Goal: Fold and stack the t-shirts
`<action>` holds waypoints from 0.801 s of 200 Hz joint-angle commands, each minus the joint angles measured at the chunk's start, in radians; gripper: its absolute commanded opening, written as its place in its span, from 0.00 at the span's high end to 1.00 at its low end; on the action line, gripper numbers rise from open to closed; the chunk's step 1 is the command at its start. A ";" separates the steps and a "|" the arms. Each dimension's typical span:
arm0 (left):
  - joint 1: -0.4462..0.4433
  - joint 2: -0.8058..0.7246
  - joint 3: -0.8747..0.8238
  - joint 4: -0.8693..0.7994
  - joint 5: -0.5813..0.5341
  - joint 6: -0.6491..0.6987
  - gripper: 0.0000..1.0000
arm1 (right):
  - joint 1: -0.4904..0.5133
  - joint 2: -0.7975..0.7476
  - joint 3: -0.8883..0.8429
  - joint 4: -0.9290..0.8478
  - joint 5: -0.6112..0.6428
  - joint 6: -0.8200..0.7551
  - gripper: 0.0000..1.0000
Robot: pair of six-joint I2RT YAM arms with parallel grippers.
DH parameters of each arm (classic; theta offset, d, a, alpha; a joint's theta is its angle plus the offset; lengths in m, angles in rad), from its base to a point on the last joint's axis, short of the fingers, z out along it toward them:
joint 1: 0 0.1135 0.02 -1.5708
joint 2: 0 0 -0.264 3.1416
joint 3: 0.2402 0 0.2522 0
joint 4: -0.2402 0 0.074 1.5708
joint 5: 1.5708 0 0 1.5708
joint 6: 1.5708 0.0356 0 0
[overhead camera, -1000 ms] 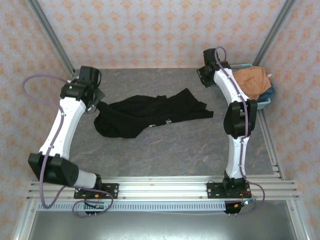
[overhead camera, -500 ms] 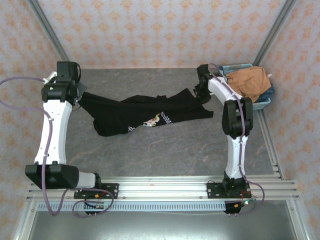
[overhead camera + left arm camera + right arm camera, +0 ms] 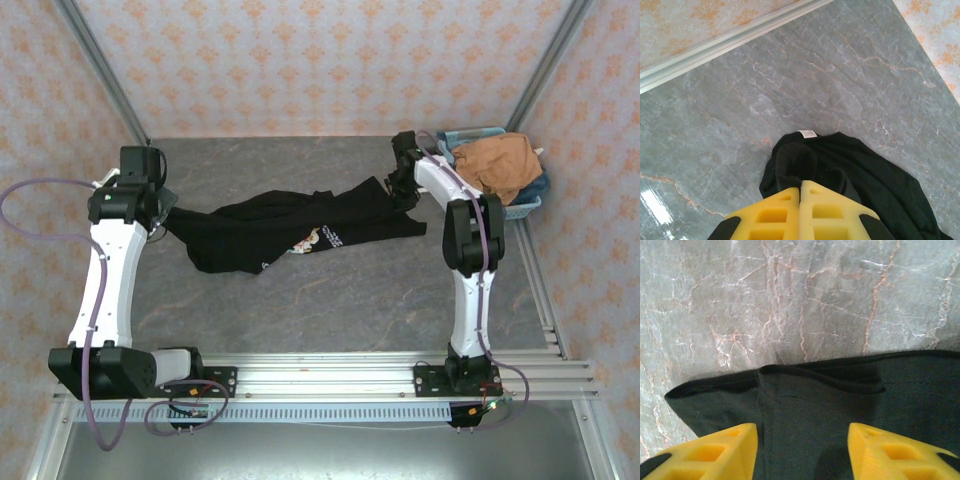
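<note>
A black t-shirt point(image 3: 300, 232) lies stretched left to right across the middle of the table, part of its print facing up. My left gripper point(image 3: 167, 207) is shut on the shirt's left end; in the left wrist view the yellow fingers point(image 3: 775, 212) pinch a bunched fold of the black t-shirt point(image 3: 865, 175) just below its white neck label point(image 3: 807, 133). My right gripper point(image 3: 400, 188) stands open over the right end, its fingertips point(image 3: 730, 445) on either side of flat black cloth point(image 3: 805, 410) near the hem. An orange-tan t-shirt point(image 3: 500, 165) lies heaped at the back right.
The orange-tan shirt rests in a light-blue basket point(image 3: 528, 207) in the back right corner, against the wall. Bare grey marble table point(image 3: 330, 300) runs in front of the black shirt, with a metal rail point(image 3: 330, 375) at the near edge.
My left gripper pulled the shirt's left end out to the left, stretching the cloth flatter. My right gripper came from the back down onto the right end and opened.
</note>
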 commanded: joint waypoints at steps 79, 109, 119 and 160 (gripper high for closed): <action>0.003 -0.045 -0.078 0.029 0.040 -0.016 1.00 | -0.017 0.167 0.222 -0.108 -0.005 -0.113 0.55; 0.003 -0.042 -0.082 0.036 0.046 -0.015 1.00 | -0.016 0.194 0.248 -0.168 0.027 -0.112 0.56; 0.003 -0.042 -0.082 0.038 0.044 -0.015 1.00 | -0.017 0.197 0.244 -0.186 0.040 -0.107 0.56; 0.003 -0.035 -0.084 0.048 0.048 -0.016 1.00 | -0.019 0.210 0.224 -0.188 0.059 -0.092 0.59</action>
